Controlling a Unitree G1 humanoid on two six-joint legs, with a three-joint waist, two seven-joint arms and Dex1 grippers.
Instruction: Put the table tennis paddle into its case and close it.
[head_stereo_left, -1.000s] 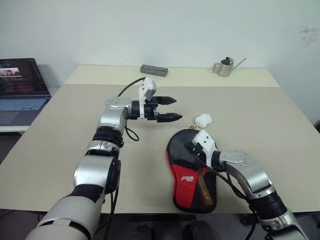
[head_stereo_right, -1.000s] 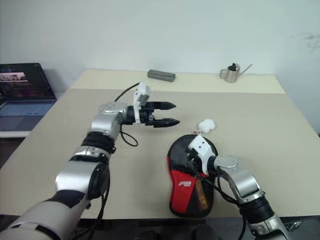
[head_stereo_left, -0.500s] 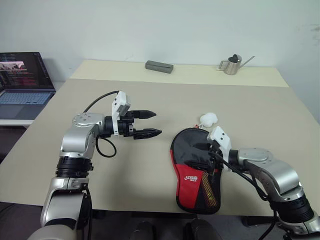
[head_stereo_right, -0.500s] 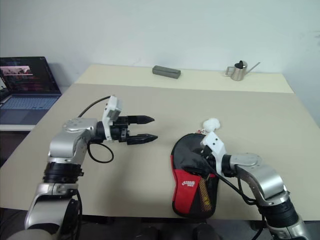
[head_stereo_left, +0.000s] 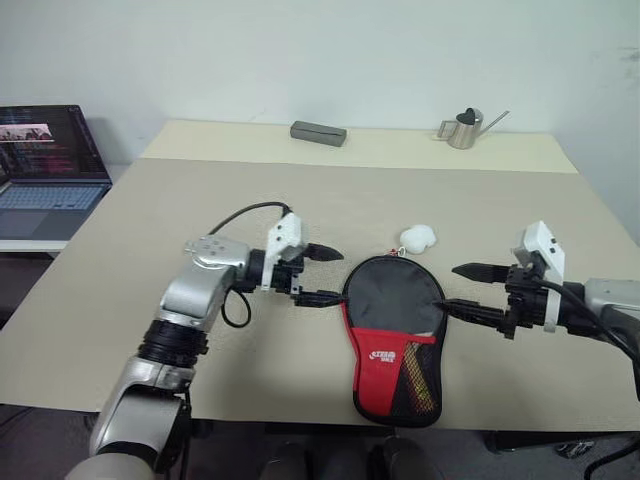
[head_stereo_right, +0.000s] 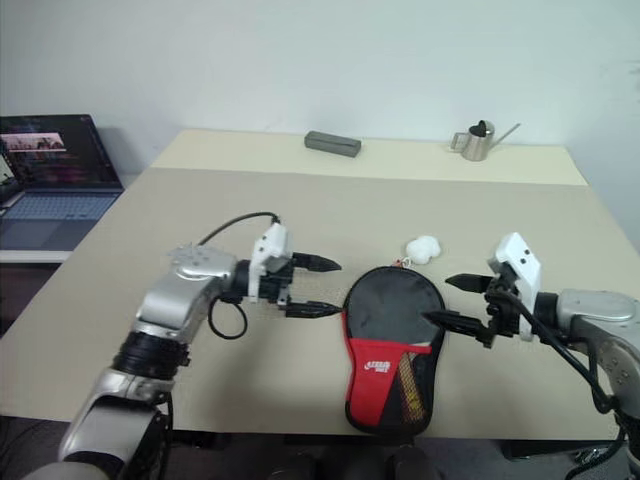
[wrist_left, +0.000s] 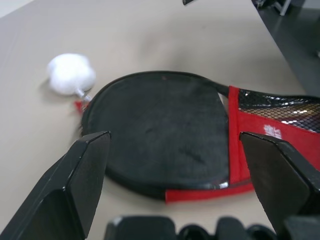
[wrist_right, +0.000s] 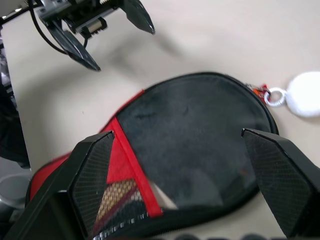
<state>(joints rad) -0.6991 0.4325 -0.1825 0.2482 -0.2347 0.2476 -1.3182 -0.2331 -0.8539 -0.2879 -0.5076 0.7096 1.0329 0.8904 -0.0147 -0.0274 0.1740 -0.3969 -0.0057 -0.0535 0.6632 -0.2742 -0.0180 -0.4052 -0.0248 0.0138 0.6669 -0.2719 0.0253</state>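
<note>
The case (head_stereo_left: 393, 335) lies flat near the table's front edge, black round top, red lower part with a mesh pocket, its white pom-pom (head_stereo_left: 418, 237) just behind it. A tan shape (wrist_right: 120, 197) shows through the mesh and looks like the table tennis paddle's handle; its head is hidden inside. I cannot tell whether the zip is shut. My left gripper (head_stereo_left: 335, 275) is open at the case's left edge, pointing at it. My right gripper (head_stereo_left: 450, 287) is open at the case's right edge, its lower fingertip over the rim. Neither holds anything.
The beige table (head_stereo_left: 150, 230) has a grey box (head_stereo_left: 318, 132) and a small metal watering can (head_stereo_left: 465, 130) at its far edge. An open laptop (head_stereo_left: 50, 160) stands on a side surface to the left. The case lies close to the front edge.
My right gripper has lifted off the case and drawn back to the right. My left gripper has come down and right, up to the case's left edge. The case now lies flat and uncovered.
</note>
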